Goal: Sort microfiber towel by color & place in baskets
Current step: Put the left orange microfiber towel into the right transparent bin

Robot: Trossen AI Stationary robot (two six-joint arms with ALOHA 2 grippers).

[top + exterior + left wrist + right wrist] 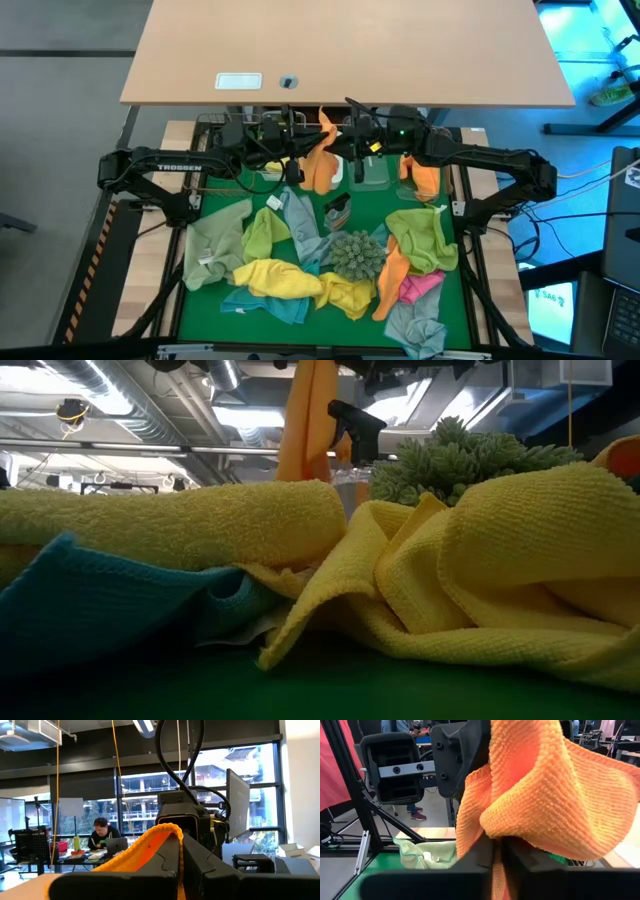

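Both grippers meet over the far middle of the green mat and are shut on one orange towel (320, 165), which hangs between them. My left gripper (303, 145) comes in from the left and my right gripper (347, 143) from the right, fingertips nearly facing. The low view shows the orange towel (308, 420) hanging high above the heap. In the left wrist view the left gripper (180, 862) has the orange towel (150, 847) between its fingers; the right gripper (497, 857) is draped in the same orange towel (545, 795). A clear basket (372, 173) stands just right of the hanging towel. My left gripper pinches a folded ridge of the orange towel (176, 836) between its two fingers, coming level from the table's left. The towel is lifted clear and hangs below. My right gripper pinches a bunched fold of the same towel (492, 842) between its fingers, level from the table's right. Loose cloth billows over the fingers and hangs slack below them.
Loose towels cover the near mat: pale green (215, 245), yellow (280, 278), lime (420, 235), pink (420, 285), grey (415, 325), teal (265, 305). A spiky grey-green ball (352, 253) sits among them. Another orange towel (425, 178) lies at the far right.
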